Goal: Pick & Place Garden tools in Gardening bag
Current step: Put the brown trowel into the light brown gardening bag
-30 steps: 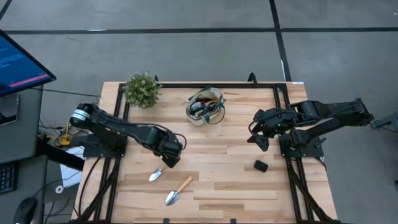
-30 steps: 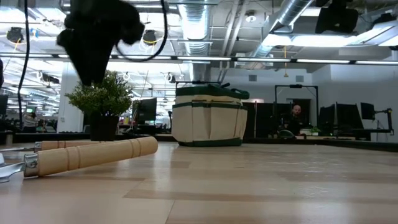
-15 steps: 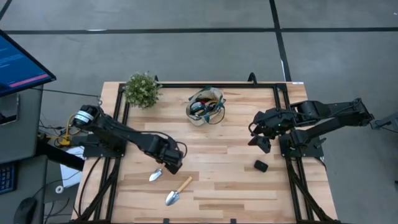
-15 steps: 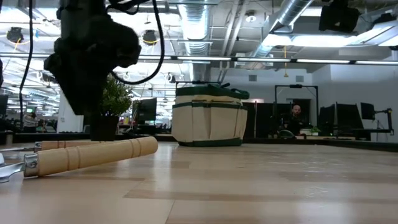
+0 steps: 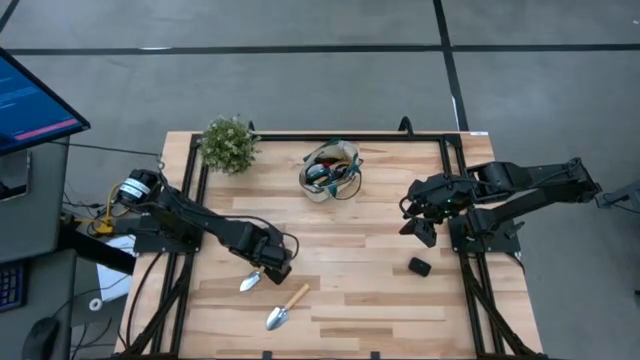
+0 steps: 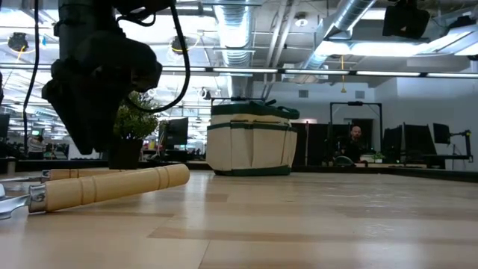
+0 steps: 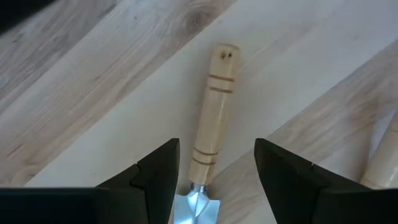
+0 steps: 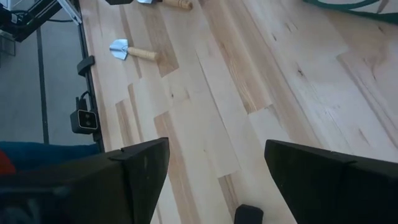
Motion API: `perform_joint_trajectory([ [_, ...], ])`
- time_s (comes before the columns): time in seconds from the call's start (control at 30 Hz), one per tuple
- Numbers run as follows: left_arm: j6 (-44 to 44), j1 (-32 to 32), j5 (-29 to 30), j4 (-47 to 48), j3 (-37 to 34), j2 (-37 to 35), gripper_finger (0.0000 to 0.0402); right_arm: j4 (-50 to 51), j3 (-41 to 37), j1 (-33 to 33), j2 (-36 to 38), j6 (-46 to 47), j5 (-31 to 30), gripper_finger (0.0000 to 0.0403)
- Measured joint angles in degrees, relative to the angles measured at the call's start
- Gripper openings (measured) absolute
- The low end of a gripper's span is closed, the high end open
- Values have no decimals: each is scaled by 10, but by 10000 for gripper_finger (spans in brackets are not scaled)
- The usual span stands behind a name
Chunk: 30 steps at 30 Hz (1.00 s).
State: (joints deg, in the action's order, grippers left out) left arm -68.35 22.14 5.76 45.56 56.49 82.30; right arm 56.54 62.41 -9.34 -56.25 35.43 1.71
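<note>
While our left gripper (image 7: 211,177) hovers open-jawed over a trowel (image 7: 211,127) near the table's front-left, gripping nothing, our right gripper (image 5: 418,222) waits open and empty by the right edge. We see the gardening bag (image 5: 330,170) mid-back.

This is looking like a robotics lab set inside a large open-plan office or industrial hall. The wooden bench (image 5: 360,250) is sitting in a black metal frame on a grey concrete floor (image 5: 300,90) crossed by dark lines. A monitor (image 5: 30,105) is glowing beside the bench. Across the room, exposed silver ducting (image 6: 239,26) and strip lights are running overhead, rows of desks with screens (image 6: 414,142) are standing behind, and a person (image 6: 355,143) is sitting at one.
</note>
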Motion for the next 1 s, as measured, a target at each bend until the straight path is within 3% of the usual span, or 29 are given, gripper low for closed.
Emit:
perform_joint_trajectory([
  [0.63, 6, 28, -30, -29, 1, 83, 206, 0, 0, 0, 0, -16, 0, 256],
  [1.0, 21, 26, -26, -37, 1, 84, 151, 0, 0, 0, 0, -24, 0, 256],
])
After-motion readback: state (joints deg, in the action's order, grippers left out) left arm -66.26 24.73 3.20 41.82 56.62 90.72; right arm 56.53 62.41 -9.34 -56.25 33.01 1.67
